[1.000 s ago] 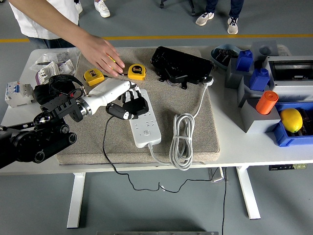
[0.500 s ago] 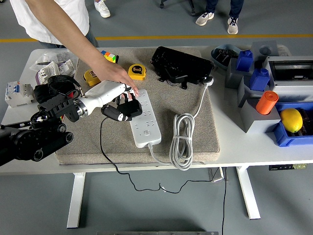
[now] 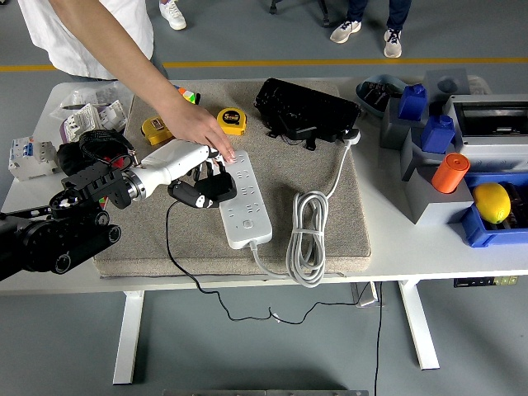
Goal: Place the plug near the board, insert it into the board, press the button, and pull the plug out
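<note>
One plug point(image 3: 200, 193) gripped in left robot hand point(image 3: 208, 183), just left of board point(image 3: 244, 200); person's hand point(image 3: 200, 128) steadying board. Next: align and insert.

Your left robot hand point(image 3: 208, 186) comes in from the left, fingers curled around the black plug point(image 3: 191, 195), right at the left edge of the white power strip point(image 3: 244, 200). The plug's black cord point(image 3: 169, 245) trails off the mat point(image 3: 280, 165) and over the worktop point(image 3: 388, 239) front edge. A person's hand point(image 3: 200, 129) reaches from the far side, fingertips pressing on the strip's far end. Strip lies on the grey mat, its white cable coiled point(image 3: 305, 235) just to its right. Two yellow tape measures point(image 3: 232, 120) sit near the person's hand. Black bag point(image 3: 305, 110) at mat's far side. Orange cylinder point(image 3: 450, 172) and yellow ball point(image 3: 492, 202) among blue bins at right.
</note>
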Available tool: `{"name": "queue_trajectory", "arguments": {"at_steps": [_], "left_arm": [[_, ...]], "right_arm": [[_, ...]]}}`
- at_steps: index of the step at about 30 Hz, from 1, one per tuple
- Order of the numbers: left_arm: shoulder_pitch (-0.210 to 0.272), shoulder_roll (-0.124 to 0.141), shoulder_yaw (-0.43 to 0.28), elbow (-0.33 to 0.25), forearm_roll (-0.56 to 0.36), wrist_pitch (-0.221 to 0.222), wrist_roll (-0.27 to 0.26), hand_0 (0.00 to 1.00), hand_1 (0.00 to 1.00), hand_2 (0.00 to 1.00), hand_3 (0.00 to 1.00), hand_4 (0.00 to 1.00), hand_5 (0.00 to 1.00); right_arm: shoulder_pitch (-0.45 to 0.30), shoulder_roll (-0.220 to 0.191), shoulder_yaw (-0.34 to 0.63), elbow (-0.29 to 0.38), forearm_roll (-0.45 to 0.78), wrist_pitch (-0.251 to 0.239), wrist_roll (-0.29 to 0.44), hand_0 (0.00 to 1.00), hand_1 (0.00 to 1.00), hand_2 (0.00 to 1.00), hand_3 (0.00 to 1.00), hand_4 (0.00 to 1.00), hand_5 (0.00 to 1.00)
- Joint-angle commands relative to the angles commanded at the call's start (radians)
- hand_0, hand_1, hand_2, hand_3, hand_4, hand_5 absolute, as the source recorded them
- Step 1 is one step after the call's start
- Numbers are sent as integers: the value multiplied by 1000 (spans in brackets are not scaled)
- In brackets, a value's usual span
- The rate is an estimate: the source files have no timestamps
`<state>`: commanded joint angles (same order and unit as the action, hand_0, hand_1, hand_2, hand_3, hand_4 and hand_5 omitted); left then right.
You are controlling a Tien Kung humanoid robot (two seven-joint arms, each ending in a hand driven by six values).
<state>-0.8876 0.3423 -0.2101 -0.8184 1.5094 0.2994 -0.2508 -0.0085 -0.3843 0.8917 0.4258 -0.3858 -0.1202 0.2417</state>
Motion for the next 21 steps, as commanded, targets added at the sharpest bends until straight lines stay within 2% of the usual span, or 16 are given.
{"name": "queue_trajectory", "arguments": {"at_steps": [21], "left_arm": [[-7,-8,19,28,-8,19,-1,326,351,370,521,851,120]], "right_arm": [[0,2,5,3,-4,-1,0,697,701,678,574,998,529]]}}
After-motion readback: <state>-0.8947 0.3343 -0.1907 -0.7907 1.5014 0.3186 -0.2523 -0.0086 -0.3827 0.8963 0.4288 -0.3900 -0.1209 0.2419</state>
